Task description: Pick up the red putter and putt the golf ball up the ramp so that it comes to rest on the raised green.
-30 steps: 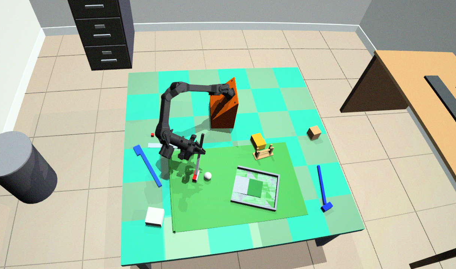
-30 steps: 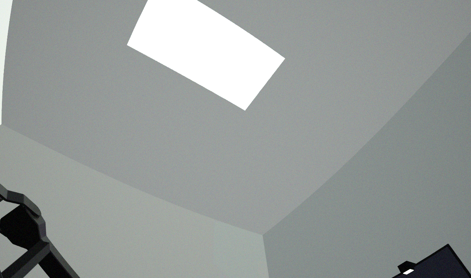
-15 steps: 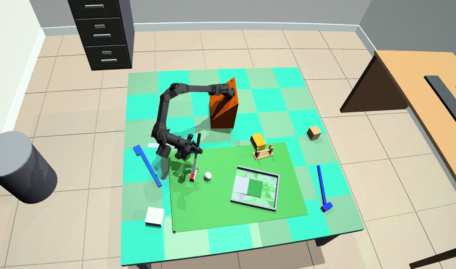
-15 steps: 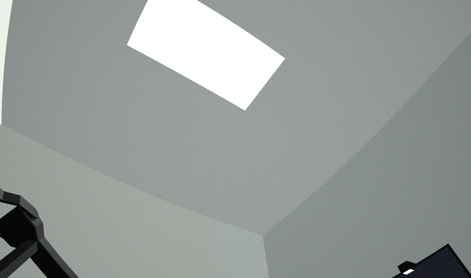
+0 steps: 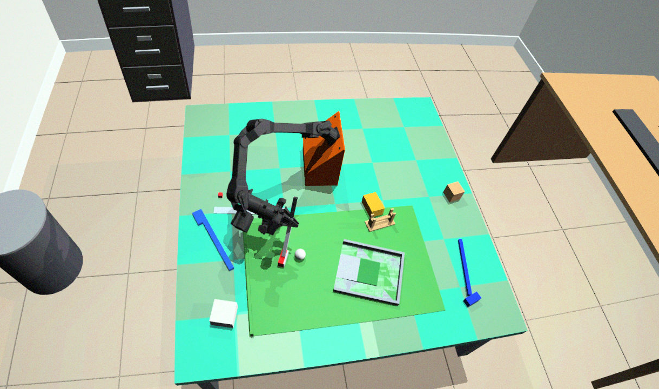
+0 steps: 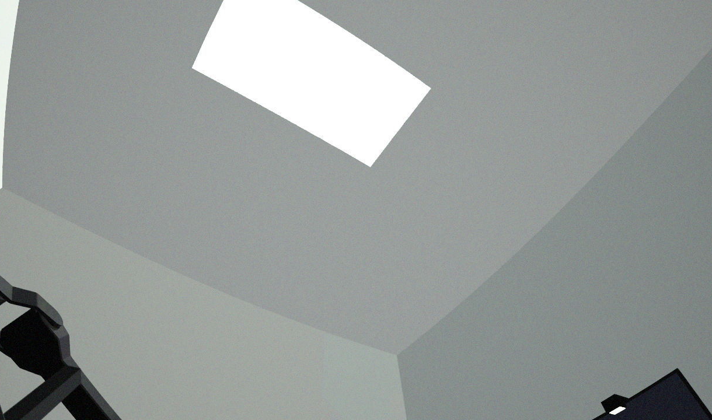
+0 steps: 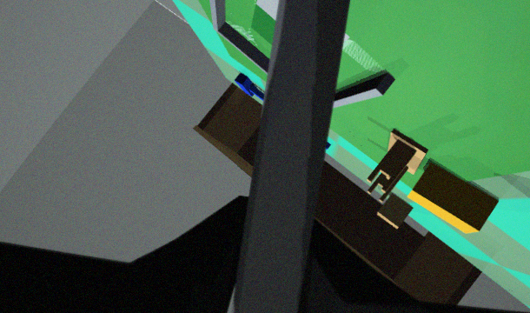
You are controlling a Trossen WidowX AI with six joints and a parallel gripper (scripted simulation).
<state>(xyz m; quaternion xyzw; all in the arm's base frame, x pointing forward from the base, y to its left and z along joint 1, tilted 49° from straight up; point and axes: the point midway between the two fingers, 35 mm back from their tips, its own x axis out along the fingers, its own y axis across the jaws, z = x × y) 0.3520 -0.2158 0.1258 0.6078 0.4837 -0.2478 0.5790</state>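
the gripper [image 5: 290,218] is pinched tight on the grey shaft of the red putter [image 5: 287,237], holding it partway down so the club hangs nearly upright, its red head [image 5: 281,260] below the jaws and low over the green mat [image 5: 322,300]. that grip looks chosen to let the arm swing the head like a pendulum while the wrist stays clear of the mat. the golf ball [image 5: 300,254] sits just beside the head, a small gap apart, on the side facing away from the arm. beyond the ball, well past the jaws in the same direction, lies the grey-framed ramp with the raised green [image 5: 369,271] at its middle, so head, ball and target are roughly in line. in the wrist view the shaft [image 7: 291,156] fills the centre (the dark fingers show at the bottom, on either side of it). the blue putters [image 5: 213,239] to either side are decoys, untouched. judging by this, the stroke has not yet been made.
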